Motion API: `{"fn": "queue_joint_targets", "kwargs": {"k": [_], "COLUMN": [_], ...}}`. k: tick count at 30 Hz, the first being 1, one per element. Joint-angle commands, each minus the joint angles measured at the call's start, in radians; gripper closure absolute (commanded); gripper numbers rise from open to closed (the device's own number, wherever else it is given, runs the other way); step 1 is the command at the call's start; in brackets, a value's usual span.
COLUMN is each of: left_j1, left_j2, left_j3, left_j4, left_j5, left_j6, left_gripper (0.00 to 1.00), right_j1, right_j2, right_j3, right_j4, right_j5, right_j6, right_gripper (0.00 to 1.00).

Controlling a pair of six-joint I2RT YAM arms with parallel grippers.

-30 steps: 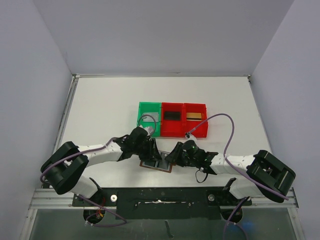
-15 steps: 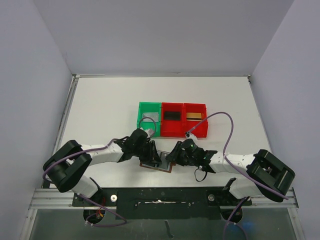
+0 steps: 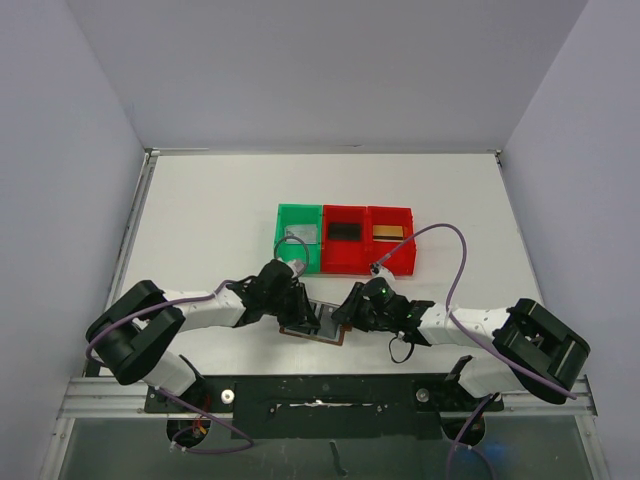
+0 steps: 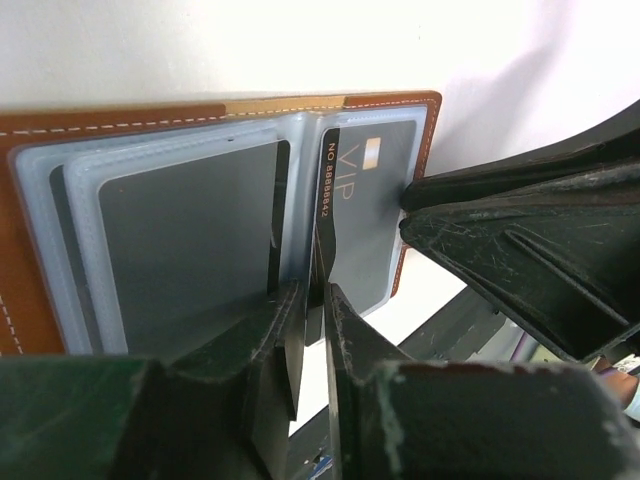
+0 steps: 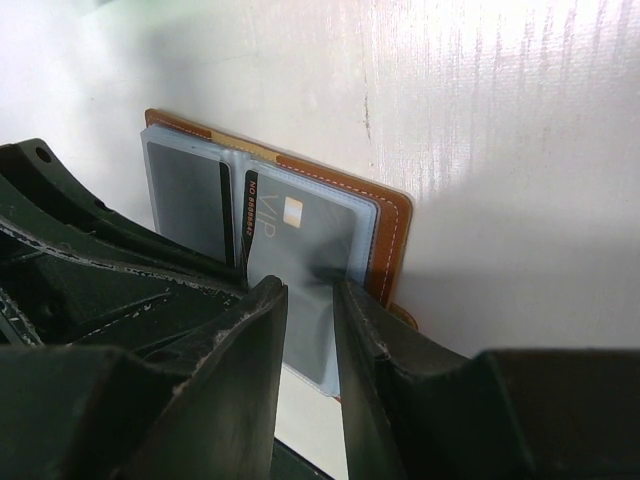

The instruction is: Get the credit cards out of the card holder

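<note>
Left wrist view: the left gripper (image 4: 315, 330), fingers nearly together, apparently pinches the black VIP card (image 4: 375, 220), still sleeved in the card holder (image 4: 100, 118) open by the arm bases. The right gripper (image 5: 310, 320), barely parted, clamps the holder's right flap. Beyond, credit cards (image 3: 344, 231) already sit in the green bin (image 3: 280, 240) and red bins (image 3: 368, 264); another dark card (image 4: 190, 240) awaits.

Both arms extend forward and inward at low height, elbows outward, forearms converging toward the centre line so that the two wrists face each other. The left gripper (image 4: 312, 300) points down and to the right, its jaws set to a narrow slot; whether they clamp anything cannot be determined. The right gripper (image 5: 310, 290) is angled toward the left one, its jaws closed on the edge of the card holder (image 5: 395, 215).
</note>
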State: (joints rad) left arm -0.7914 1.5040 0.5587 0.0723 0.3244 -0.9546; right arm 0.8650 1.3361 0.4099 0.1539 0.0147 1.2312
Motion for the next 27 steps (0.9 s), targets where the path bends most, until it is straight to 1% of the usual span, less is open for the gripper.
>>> {"fn": "queue_joint_targets", "kwargs": {"k": [1,9,27], "left_j1": [-0.004,-0.003,-0.003], "left_j2": [-0.026,-0.057,-0.11], "left_j3": [-0.006,0.005,0.012], "left_j4": [0.03,-0.026,-0.108], "left_j5": [-0.007,-0.041,-0.112], "left_j6": [-0.009,0.013,0.032], "left_gripper": [0.88,1.0,1.0], "right_j1": [0.004,0.005,0.005], "right_j2": [0.009,0.012,0.012], "right_j3": [0.001,0.0,0.002], "right_j4": [-0.096,-0.093,-0.097], "right_j5": [0.039,0.037,0.039], "right_j6": [-0.031,-0.028,-0.03], "right_gripper": [0.72,0.72,0.72]}}
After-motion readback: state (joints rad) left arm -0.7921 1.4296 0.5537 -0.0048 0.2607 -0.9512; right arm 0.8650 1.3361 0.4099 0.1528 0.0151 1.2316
